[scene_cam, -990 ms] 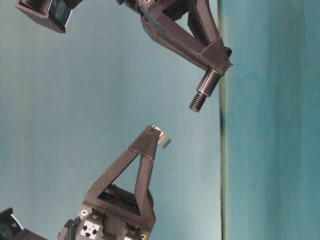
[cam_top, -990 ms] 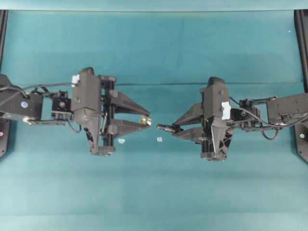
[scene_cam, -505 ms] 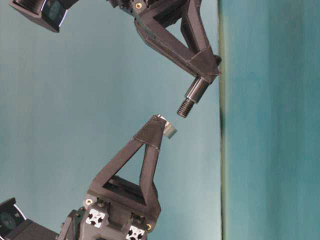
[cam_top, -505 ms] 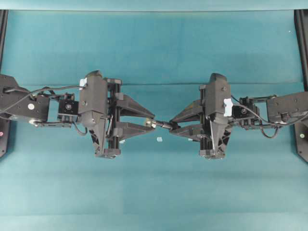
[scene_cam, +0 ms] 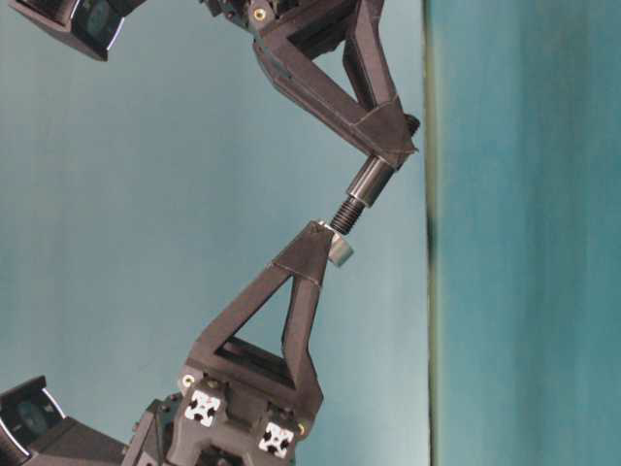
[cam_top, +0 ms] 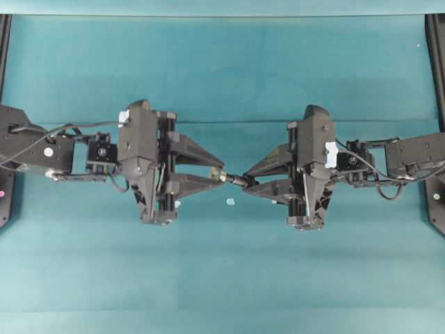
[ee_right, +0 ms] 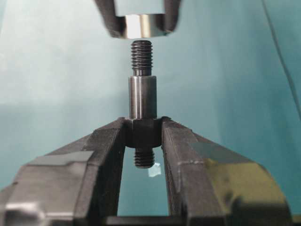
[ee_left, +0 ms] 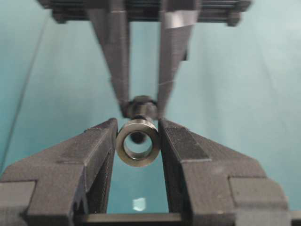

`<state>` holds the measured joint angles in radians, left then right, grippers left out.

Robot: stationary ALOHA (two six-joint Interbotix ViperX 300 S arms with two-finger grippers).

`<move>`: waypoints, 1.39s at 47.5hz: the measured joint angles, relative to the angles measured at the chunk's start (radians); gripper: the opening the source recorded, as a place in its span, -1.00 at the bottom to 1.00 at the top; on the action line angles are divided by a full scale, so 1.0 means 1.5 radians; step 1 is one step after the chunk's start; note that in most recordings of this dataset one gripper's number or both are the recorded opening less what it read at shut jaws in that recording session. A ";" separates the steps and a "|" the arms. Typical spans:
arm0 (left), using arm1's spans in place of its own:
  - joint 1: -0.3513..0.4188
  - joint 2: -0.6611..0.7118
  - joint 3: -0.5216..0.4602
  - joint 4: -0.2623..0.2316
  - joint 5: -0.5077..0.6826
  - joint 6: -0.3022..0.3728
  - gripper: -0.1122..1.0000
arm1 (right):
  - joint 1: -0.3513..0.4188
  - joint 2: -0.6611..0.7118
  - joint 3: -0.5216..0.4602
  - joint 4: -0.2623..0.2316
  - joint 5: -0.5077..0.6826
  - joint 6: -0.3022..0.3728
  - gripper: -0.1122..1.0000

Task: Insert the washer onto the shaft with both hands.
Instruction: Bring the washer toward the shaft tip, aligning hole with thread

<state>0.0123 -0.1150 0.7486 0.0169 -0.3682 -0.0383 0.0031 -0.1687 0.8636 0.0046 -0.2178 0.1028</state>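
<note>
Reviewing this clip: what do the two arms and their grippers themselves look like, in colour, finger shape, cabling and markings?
Both are matte black. The left gripper and right gripper each have two long triangular fingers with open, truss-like centres, tapering to points. Thin black cables loop loosely along each wrist. Small pale tape patches sit on the gripper housings, and ridged pads line the fingers' inner faces.

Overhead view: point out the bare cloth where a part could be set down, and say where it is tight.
Bare cloth lies above and below both arms. Tight at centre: left gripper holds the washer at the tip of the shaft in the right gripper; a whitish bit lies just below.
</note>
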 measured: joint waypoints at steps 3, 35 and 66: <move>0.000 0.000 0.000 0.001 0.000 0.000 -0.18 | 0.001 0.001 0.000 0.000 0.000 0.000 -0.79; -0.001 0.008 -0.007 0.001 -0.001 0.000 -0.18 | 0.000 0.001 0.001 0.000 -0.009 0.000 -0.79; -0.007 0.011 -0.008 0.000 -0.001 0.000 -0.18 | -0.007 0.000 -0.001 0.000 -0.011 0.000 -0.79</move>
<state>0.0015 -0.0982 0.7363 0.0169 -0.3697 -0.0383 -0.0077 -0.1687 0.8621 0.0046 -0.2347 0.1028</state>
